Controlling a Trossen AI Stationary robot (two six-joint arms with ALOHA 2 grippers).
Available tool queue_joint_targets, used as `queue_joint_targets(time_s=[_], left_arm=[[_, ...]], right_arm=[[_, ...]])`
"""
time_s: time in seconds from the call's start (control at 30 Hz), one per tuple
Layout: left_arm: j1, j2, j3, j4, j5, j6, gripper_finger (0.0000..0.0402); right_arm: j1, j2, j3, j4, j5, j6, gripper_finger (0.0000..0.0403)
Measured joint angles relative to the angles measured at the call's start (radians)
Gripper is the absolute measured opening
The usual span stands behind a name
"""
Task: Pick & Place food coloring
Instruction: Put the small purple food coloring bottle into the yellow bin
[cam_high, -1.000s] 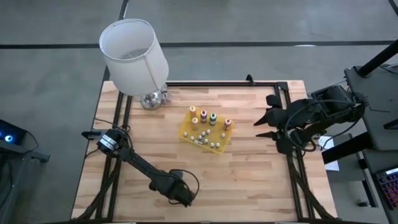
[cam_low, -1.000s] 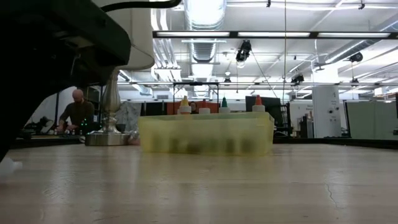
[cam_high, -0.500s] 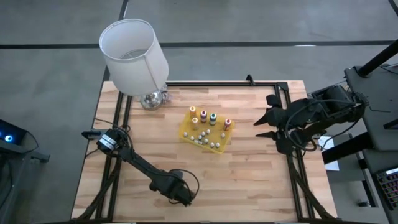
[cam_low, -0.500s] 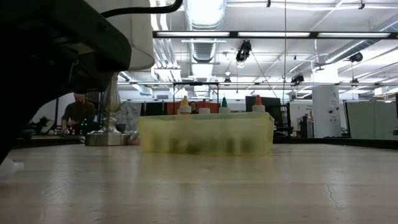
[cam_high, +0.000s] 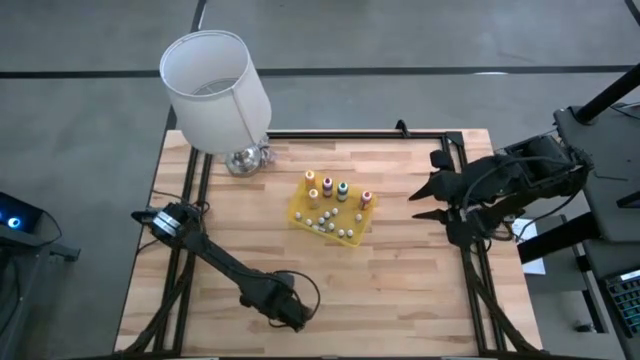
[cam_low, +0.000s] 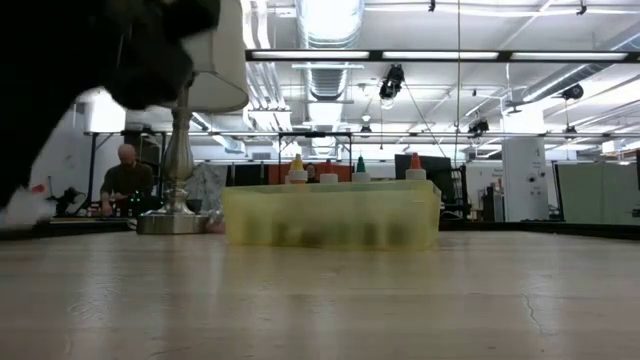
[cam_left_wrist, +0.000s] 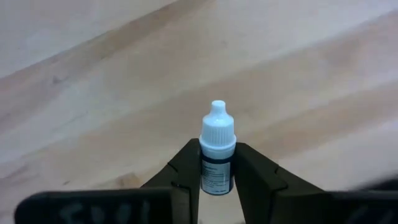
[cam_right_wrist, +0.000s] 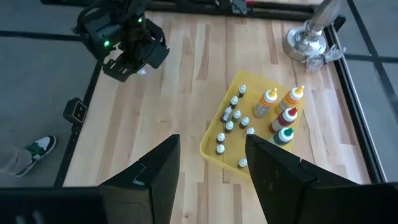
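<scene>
Wooden bench (cam_high: 400, 270) is seen from above, framed by black rails. White lampshade (cam_high: 214, 88) on a silver lamp base (cam_high: 246, 160) stands at the far left corner. Left arm (cam_high: 225, 265) is stretched along the near left part of the bench, with the left gripper (cam_left_wrist: 217, 180) near the front edge; its fingers (cam_left_wrist: 258, 180) are pinching a tiny vial (cam_left_wrist: 217, 152) with a white cap and printed label, held upright just above the wood. Right gripper (cam_high: 432, 200) is parked at the right edge of the bench, fingers (cam_right_wrist: 280, 168) spread, nothing between them. Yellow tray (cam_high: 300, 215) sits mid-bench, well apart from both grippers. Five squeeze bottles (cam_high: 327, 187) stand upright in the tray's far part, tips in orange, red and green visible in the low view. Many tiny vials (cam_high: 325, 222) are scattered upright in the tray's near part. A person (cam_low: 125, 180) is visible in the room behind, and a sneaker (cam_right_wrist: 34, 148) beside the bench in the right wrist view.
</scene>
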Motion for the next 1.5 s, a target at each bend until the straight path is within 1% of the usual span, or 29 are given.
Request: queue_joint_targets(time_s=[0.1,0.27,0.33,0.43,0.53,0.73,0.87,0.93,1.03,1.13,1.4,1.5], left_arm=[[0.002,-0.056,0.0,-0.003,-0.052,0.006,0.0059],[0.015,-0.179,0.0,0.027,-0.21,0.08,0.0059],[0.022,-0.229,0.0,0.071,-0.269,0.144,0.0059],[0.047,-0.302,0.0,0.188,-0.322,0.271,0.006],[0.079,-0.364,0.0,0.323,-0.336,0.418,0.006],[0.145,-0.44,0.0,0.561,-0.324,0.698,0.0057],[0.189,-0.461,0.001,0.694,-0.283,0.825,0.0057],[0.21,-0.462,0.001,0.758,-0.257,0.87,0.0056],[0.235,-0.462,0.001,0.832,-0.199,0.912,0.0056],[0.256,-0.455,0.001,0.867,-0.16,0.922,0.0056],[0.281,-0.425,0.001,0.951,-0.06,0.923,0.0056],[0.281,-0.417,0.001,0.975,-0.034,0.926,0.0056]], right_arm=[[0.0,-0.002,0.028,0.001,0.0,-0.006,0.0173],[0.0,-0.001,0.082,0.003,-0.004,-0.033,0.0173],[0.0,-0.001,0.101,0.003,-0.026,-0.05,0.0173],[0.0,-0.001,0.121,0.018,-0.087,-0.082,0.0173],[0.0,0.0,0.131,0.072,-0.164,-0.104,0.0173],[0.0,0.0,0.131,0.195,-0.339,-0.114,0.0173],[0.0,0.001,0.126,0.263,-0.391,-0.118,0.0173],[0.0,0.003,0.123,0.291,-0.399,-0.128,0.0173],[0.0,0.009,0.119,0.332,-0.419,-0.135,0.0173],[0.0,0.027,0.118,0.363,-0.438,-0.135,0.0173],[0.0,0.125,0.116,0.393,-0.591,-0.131,0.0173],[0.0,0.162,0.116,0.394,-0.62,-0.137,0.0173]])
